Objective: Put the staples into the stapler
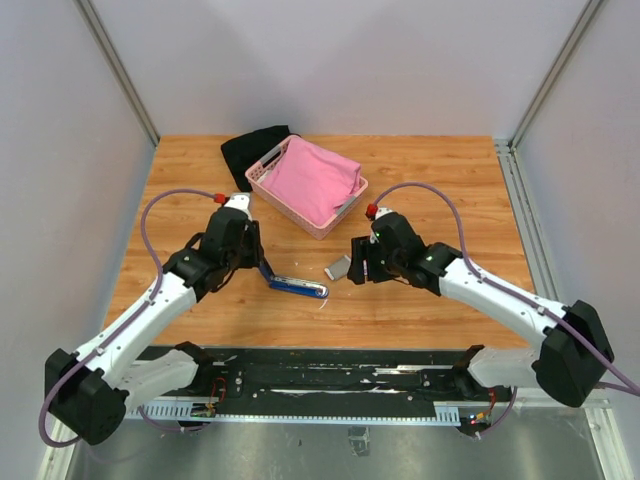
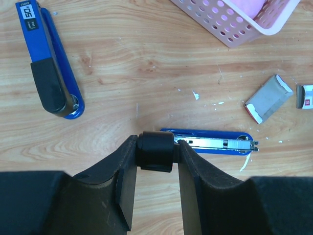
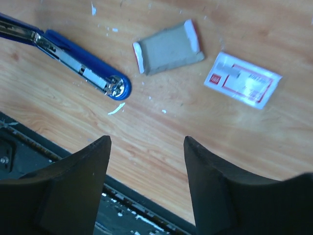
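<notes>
The blue stapler (image 1: 300, 288) lies open on the wooden table, its metal magazine (image 2: 220, 143) exposed. My left gripper (image 2: 155, 142) is shut on the stapler's black end (image 2: 154, 152), at the left of the base; from above the gripper (image 1: 258, 262) sits over that end. The staples (image 3: 168, 47), a grey block with white and red ends, lie on the table right of the stapler's tip (image 2: 268, 98). A flat white carton (image 3: 243, 79) with red print lies beside them. My right gripper (image 3: 146, 139) hangs open and empty, nearer the front edge than the staples.
A second blue stapler (image 2: 49, 63) with a black grip lies closed to the left. A pink basket (image 1: 262, 180) holding pink cloth stands behind, with a black cloth (image 1: 250, 150) beside it. The black front rail (image 3: 29, 147) runs along the table's near edge. White scraps dot the wood.
</notes>
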Action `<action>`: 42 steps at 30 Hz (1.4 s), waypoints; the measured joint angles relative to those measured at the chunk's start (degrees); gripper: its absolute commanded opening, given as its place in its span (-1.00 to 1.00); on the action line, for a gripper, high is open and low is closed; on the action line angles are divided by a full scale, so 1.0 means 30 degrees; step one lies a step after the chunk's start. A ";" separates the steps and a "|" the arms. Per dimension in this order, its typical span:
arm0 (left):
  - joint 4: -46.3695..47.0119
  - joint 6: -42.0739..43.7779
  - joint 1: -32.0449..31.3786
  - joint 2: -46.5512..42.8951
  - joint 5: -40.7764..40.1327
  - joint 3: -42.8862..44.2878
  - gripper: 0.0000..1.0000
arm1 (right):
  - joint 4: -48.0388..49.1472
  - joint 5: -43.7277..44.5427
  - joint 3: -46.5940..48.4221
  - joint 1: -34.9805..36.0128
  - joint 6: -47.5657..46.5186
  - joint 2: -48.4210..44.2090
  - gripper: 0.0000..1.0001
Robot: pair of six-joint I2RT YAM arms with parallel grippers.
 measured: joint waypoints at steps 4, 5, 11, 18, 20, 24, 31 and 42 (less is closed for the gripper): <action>-0.0372 -0.0590 -0.1071 0.0153 -0.1195 0.0153 -0.93 | 0.0430 -0.1202 -0.0634 0.0000 0.2069 0.1035 0.15; -0.0481 -0.0772 -0.1268 0.0182 -0.1464 0.0153 -0.93 | 0.0503 -0.1341 -0.0634 0.0000 0.2506 0.1239 0.13; -0.0984 -0.1625 -0.2229 0.0044 -0.2958 0.0153 -0.94 | 0.1800 -0.2193 -0.0641 0.0000 0.4794 0.2222 0.03; -0.1195 -0.2339 -0.2812 -0.0197 -0.3825 0.0146 -0.95 | 0.4313 -0.4022 -0.0787 0.0000 0.6666 0.5071 -0.07; -0.1202 -0.2470 -0.2994 -0.0197 -0.3985 0.0146 -0.95 | 0.4932 -0.4430 -0.0780 0.0000 0.7053 0.5938 -0.09; -0.1217 -0.2674 -0.3147 -0.0197 -0.4182 0.0117 -0.95 | 0.5705 -0.5020 -0.0699 0.0007 0.7628 0.7373 -0.12; -0.1137 -0.2973 -0.3162 -0.0204 -0.4371 -0.0175 -0.95 | 0.6229 -0.5464 0.0044 0.0015 0.7905 0.8284 -0.27; -0.1137 -0.2994 -0.3286 -0.0189 -0.4539 -0.0175 -0.93 | 0.6550 -0.5931 0.0809 0.0015 0.7876 0.9355 -0.64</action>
